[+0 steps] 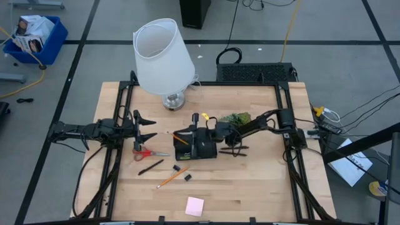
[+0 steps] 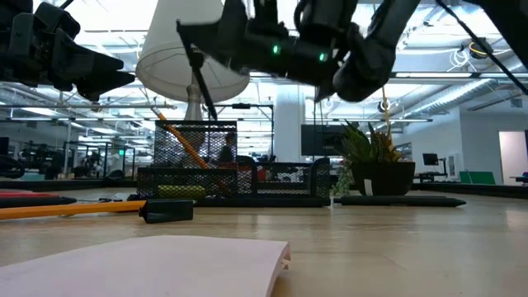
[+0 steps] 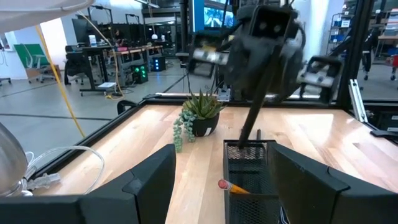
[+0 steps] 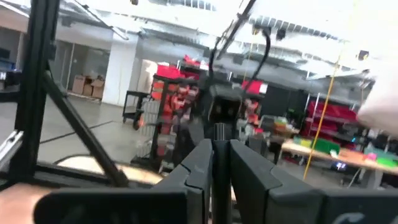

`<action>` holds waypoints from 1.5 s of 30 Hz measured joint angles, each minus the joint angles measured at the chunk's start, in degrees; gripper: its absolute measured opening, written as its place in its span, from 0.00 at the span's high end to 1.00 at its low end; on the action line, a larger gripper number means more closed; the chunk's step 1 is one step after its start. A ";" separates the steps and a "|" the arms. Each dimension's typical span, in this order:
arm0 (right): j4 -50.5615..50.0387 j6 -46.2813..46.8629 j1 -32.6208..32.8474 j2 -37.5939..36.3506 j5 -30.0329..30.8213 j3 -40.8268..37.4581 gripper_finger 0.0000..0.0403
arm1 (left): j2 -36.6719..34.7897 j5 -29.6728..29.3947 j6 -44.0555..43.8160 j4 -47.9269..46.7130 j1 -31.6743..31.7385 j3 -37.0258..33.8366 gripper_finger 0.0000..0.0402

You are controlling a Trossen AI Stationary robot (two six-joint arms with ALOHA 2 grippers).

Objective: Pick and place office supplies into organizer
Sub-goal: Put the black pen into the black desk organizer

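Counting one pencil (image 1: pixel 180 139) in the organizer (image 1: pixel 199 145), you see right gripper (image 1: pixel 199 122) pinching a pen (image 3: pixel 254 118) above it, left gripper (image 1: pixel 149 127) spread; scissors (image 1: pixel 147 152) remain.

We see the low black wire-mesh organizer (image 1: pixel 199 145) sitting upright near the middle of the wooden table, an orange pencil (image 1: pixel 180 139) leaning out of its left side and a thin black pen (image 3: pixel 253 121) held tilted above it in the right gripper. Left of it lie red-handled scissors (image 1: pixel 147 152); in front lie a black marker (image 1: pixel 150 167), a yellow pencil (image 1: pixel 172 177) and small black bits (image 1: pixel 187 177). A square pink sticky-note pad (image 1: pixel 194 206) rests flat by the front edge.
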 joint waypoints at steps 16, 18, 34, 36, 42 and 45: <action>-0.26 3.06 -0.82 1.15 -0.19 0.19 0.89 | -0.01 -0.01 0.00 0.00 -0.01 0.00 0.36; -0.24 4.28 -0.82 1.15 -0.19 0.19 0.89 | 0.01 -0.01 0.00 0.00 0.00 0.00 0.36; -1.42 6.04 -0.74 1.15 -0.22 0.19 0.89 | 0.01 -0.02 0.00 0.00 -0.01 0.00 0.36; -1.40 6.48 -0.52 1.15 -0.19 0.19 0.89 | -0.01 -0.03 0.00 0.00 -0.02 0.00 0.36; -1.36 6.18 0.05 1.15 -0.18 0.17 0.89 | 0.01 -0.03 0.00 0.01 -0.02 0.00 0.36; -1.36 6.23 0.03 1.15 -0.14 0.17 0.89 | 0.01 -0.03 0.00 0.00 -0.02 0.00 0.36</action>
